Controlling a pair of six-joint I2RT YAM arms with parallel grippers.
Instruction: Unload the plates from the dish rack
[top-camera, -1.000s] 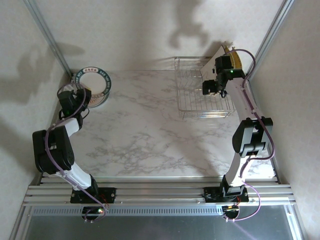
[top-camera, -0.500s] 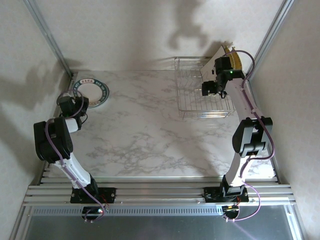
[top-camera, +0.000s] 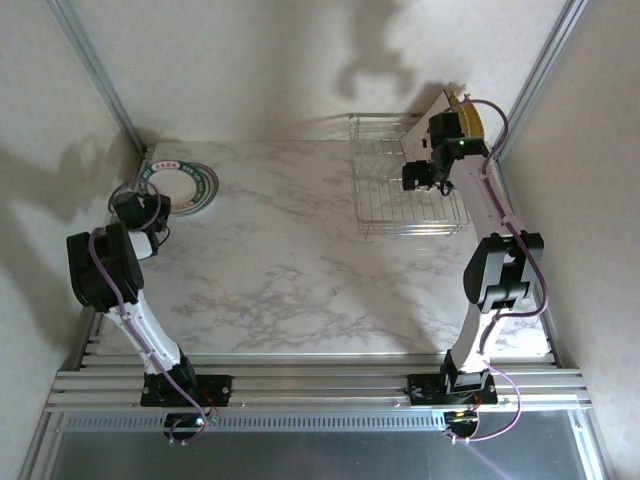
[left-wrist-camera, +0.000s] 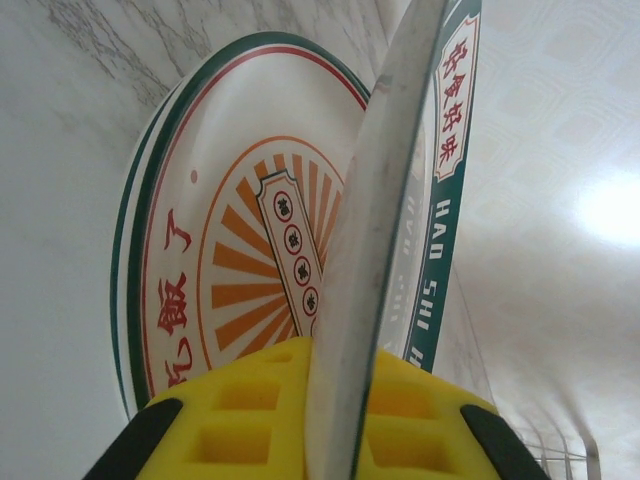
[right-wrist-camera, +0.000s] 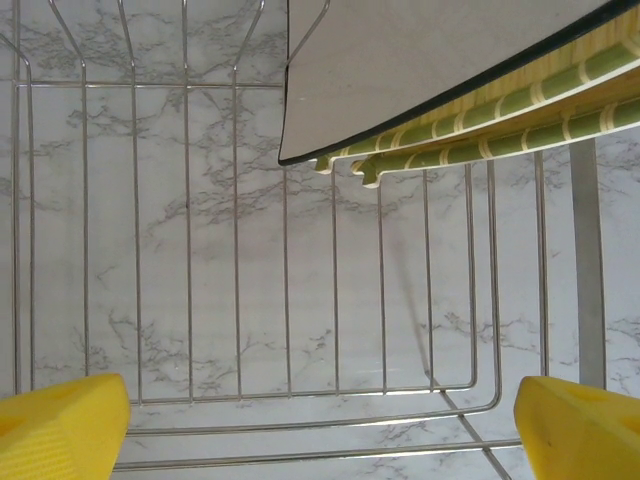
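Where the dish rack (top-camera: 372, 205) stands on the worktop (top-camera: 290, 260), the right fingers (right-wrist-camera: 60, 425) are held spread wide well above its wire floor, and nothing is gripped between them. Against the far right corner of the rack a white square plate (right-wrist-camera: 430, 60) is leant at a tilt. The striped plates (right-wrist-camera: 520, 110), banded in green and yellow, are stacked close behind it, and their edges are seen past its dark rim.

Well to the left of the rack, at the opposite far corner, the held round plate (left-wrist-camera: 370, 230) is clamped edge-on by the left fingers (left-wrist-camera: 250, 420), which are closed tight on its rim. A teal band with white lettering is shown on that rim. Just beside it a second round plate (left-wrist-camera: 230, 240) is seen, teal-rimmed with an orange sunburst centre. Whether the two plates touch cannot be told.
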